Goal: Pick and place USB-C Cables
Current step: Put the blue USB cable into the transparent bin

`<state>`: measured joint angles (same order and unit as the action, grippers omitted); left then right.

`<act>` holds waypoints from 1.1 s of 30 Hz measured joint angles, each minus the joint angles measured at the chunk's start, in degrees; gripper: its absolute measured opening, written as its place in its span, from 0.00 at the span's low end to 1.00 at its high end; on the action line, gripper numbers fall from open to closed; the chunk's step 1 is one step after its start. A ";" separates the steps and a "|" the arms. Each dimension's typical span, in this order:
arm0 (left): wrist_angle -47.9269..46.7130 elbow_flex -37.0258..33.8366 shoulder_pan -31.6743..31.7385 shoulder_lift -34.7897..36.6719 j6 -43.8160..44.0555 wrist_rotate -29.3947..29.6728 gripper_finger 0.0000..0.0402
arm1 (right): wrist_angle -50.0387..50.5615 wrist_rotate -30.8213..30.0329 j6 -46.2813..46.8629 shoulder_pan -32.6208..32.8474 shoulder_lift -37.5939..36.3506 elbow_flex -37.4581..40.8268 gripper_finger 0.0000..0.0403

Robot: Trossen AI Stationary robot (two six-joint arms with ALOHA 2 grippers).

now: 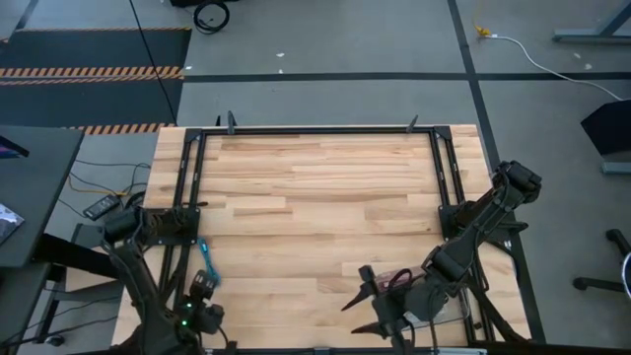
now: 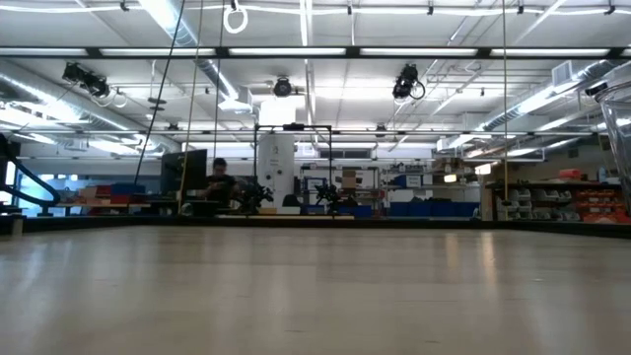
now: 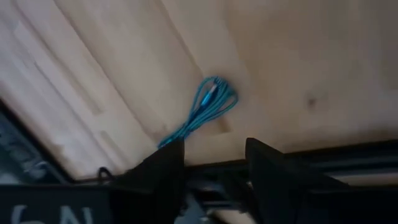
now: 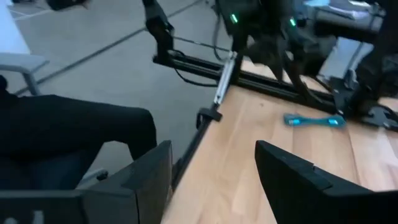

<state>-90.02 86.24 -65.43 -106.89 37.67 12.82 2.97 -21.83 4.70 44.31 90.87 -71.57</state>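
A teal cable bundle [image 1: 207, 258] lies flat on the wood near the table's left edge, and it also shows in the left wrist view [image 3: 205, 109] and the right wrist view [image 4: 314, 120]. My left gripper [image 1: 204, 284] [image 3: 214, 168] hovers just on the near side of it, open and touching nothing. My right gripper [image 1: 361, 301] [image 4: 214, 180] is open near the table's near edge, right of centre, its fingers pointing toward the left. A dark red bundle [image 1: 399, 279] shows beside the right wrist, partly hidden by the arm. Other cables are on the floor.
A black frame [image 1: 315, 130] runs round the far, left and right sides of the wooden table [image 1: 315, 197]. A clear wall [image 2: 619, 128] rises at the right edge of the low view. A person [image 2: 219, 179] sits far off in the room.
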 joint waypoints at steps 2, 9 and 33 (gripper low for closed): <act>0.19 -2.65 0.00 0.00 -2.37 0.01 0.45 | -0.64 0.68 -0.42 -0.03 0.00 0.00 0.59; 7.02 -12.32 -0.02 0.05 -10.00 -0.02 0.44 | -0.78 0.89 -1.43 -0.02 0.00 0.00 0.59; 31.02 -42.03 9.59 15.65 -23.67 -7.46 0.44 | 0.65 0.45 6.05 0.47 0.00 0.00 0.59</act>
<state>-59.00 44.21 -55.84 -91.24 14.00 5.36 3.63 -21.39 10.76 44.78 90.87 -71.57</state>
